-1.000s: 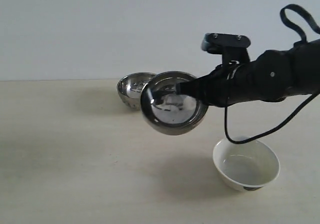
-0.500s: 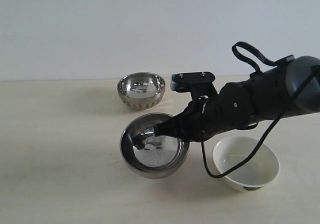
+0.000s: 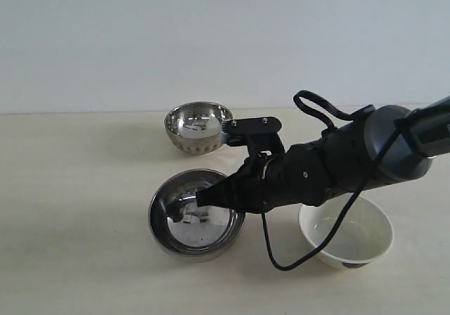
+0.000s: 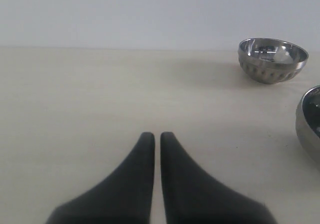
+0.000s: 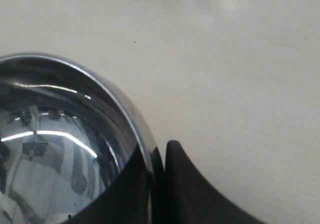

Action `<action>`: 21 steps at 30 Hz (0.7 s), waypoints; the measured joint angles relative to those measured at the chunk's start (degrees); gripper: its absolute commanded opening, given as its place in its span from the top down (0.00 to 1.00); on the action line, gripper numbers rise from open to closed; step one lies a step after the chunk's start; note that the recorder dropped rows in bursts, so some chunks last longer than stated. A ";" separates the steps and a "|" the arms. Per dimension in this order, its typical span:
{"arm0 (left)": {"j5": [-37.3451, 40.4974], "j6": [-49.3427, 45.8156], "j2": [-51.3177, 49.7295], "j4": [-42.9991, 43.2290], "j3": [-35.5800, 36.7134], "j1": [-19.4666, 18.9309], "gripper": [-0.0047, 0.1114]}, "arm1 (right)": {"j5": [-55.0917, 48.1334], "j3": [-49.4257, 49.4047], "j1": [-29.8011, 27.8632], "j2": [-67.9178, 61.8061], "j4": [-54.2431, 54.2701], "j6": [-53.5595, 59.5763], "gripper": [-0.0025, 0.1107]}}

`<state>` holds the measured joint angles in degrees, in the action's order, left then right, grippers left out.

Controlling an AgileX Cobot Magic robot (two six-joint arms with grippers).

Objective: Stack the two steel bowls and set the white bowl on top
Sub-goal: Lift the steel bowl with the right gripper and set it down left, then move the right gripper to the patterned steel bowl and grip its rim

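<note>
1. Right fingers [image 5: 182,189] are clenched on the rim of the smooth steel bowl [image 3: 195,215], one finger inside, one outside.
2. That bowl is low over the surface [image 3: 70,230], near centre and slightly tilted; cannot tell if it touches down.
3. Ribbed steel bowl [image 3: 198,126] stands upright farther back, apart from the gripped one, so they are not stacked.
4. White bowl [image 3: 346,229] sits near right, upright and empty, beside the right arm.
5. Left fingers [image 4: 140,179] are pressed together, grasping nothing, over bare surface on the left.
6. Progress looks early: no stack yet. Left to do: nest the two steel bowls, then set the white bowl on top.
</note>
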<state>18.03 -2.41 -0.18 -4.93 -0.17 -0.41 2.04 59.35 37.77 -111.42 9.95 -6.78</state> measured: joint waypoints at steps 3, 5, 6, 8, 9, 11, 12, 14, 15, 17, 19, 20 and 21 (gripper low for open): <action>0.00 0.00 0.00 0.00 0.00 0.00 0.93 | 0.97 0.00 0.00 -0.08 0.00 -0.53 0.79; 0.00 0.00 0.00 0.00 0.00 0.00 0.93 | 1.96 0.00 0.00 -0.08 0.12 -0.78 0.63; 0.00 0.00 0.00 0.00 0.00 0.00 0.93 | 2.08 0.00 0.00 -0.08 0.13 -0.90 0.57; 0.00 0.00 0.00 0.00 0.00 0.00 0.93 | 2.32 0.00 0.00 -0.08 0.22 -0.90 0.54; 0.00 0.00 0.00 0.00 0.00 0.00 0.93 | 2.70 0.00 0.00 -0.08 0.22 -0.90 0.54; 0.00 0.00 0.00 0.00 0.00 0.00 0.93 | 3.84 0.00 0.00 0.28 0.22 -0.82 0.54; 0.00 0.00 0.00 0.00 0.00 0.00 0.93 | 4.38 0.00 0.00 0.66 0.22 -0.71 0.54; 0.00 0.00 0.00 0.00 0.00 0.00 0.93 | 5.65 0.45 -0.21 2.07 0.22 -0.51 0.53; 0.00 0.00 0.00 0.00 0.00 0.00 0.93 | 5.88 1.02 -0.78 2.59 0.38 -0.36 0.51; 0.00 0.00 0.00 0.00 0.00 0.00 0.93 | 6.15 3.29 -2.22 3.39 1.56 -0.07 0.43; 0.00 0.00 0.00 0.00 0.00 0.00 0.93 | 6.15 6.01 -3.74 3.51 2.88 0.06 0.36; 0.00 0.00 0.00 0.00 0.00 0.00 0.93 | 6.15 7.37 -4.49 3.20 3.56 0.06 0.36; 0.00 0.00 0.00 0.00 0.00 0.00 0.93 | 6.01 8.52 -5.00 2.79 4.03 0.06 0.36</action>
<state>18.03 -2.41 -0.18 -4.93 -0.17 -0.41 8.05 67.87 32.77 -108.63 13.98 -6.72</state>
